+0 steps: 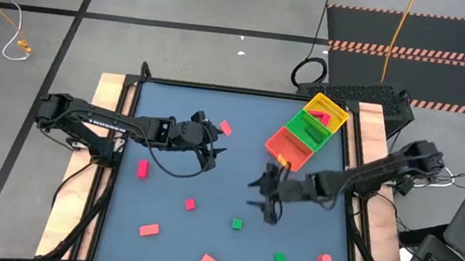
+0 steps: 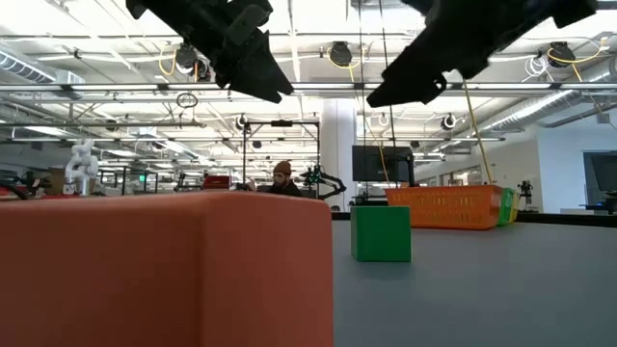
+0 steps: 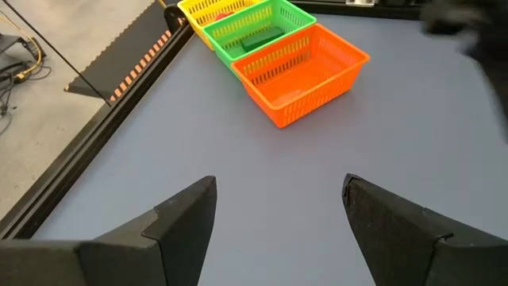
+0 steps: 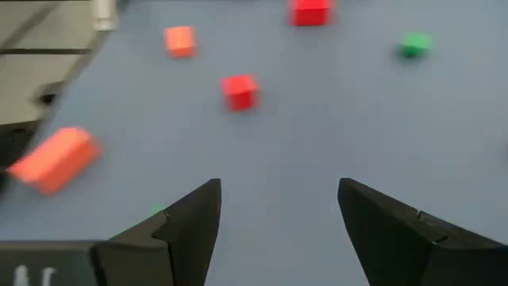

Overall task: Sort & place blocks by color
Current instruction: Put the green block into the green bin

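Blocks, red and green, lie scattered over the blue surface (image 1: pixel 157 254): a red block (image 1: pixel 142 169) near the left side, a green block (image 1: pixel 238 224) at centre front. The tray (image 1: pixel 286 147) sits at the far right. The left gripper (image 1: pixel 210 151) and right gripper (image 1: pixel 265 196) hover mid-surface, jaws apart and empty.

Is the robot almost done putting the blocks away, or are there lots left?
Lots left. The tray holds a green block in its green part and a red piece in the yellow part. Both the left gripper and the right gripper are open and empty. Eight blocks lie loose on the table, such as a red block and a small green block.
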Tool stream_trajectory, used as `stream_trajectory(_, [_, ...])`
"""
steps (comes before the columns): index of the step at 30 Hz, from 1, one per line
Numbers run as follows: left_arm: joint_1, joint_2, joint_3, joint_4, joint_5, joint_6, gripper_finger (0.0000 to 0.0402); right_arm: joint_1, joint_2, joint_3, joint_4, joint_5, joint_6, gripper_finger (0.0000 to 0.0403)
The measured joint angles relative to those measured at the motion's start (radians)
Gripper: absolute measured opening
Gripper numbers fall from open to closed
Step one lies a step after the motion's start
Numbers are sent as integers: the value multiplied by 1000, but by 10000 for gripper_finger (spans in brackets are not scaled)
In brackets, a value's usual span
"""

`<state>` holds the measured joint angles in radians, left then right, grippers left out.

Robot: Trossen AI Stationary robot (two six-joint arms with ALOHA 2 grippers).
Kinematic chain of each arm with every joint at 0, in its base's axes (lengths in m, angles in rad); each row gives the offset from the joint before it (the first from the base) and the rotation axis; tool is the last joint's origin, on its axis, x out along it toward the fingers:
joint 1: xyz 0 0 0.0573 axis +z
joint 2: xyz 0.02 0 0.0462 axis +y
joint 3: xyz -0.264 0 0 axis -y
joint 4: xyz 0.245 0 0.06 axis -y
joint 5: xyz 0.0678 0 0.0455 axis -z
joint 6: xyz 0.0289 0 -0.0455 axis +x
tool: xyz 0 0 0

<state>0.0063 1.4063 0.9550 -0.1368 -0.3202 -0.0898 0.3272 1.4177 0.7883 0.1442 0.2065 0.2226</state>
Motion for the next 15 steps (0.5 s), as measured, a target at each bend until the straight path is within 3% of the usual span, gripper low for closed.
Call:
stream_trajectory(8, [0,0,0,-3,-1,-18,271,92,196,2,161,1,57,247])
stream_trajectory(15, [-20,0,0,-28,-2,-50,271,137,268,2,277,1,110,248])
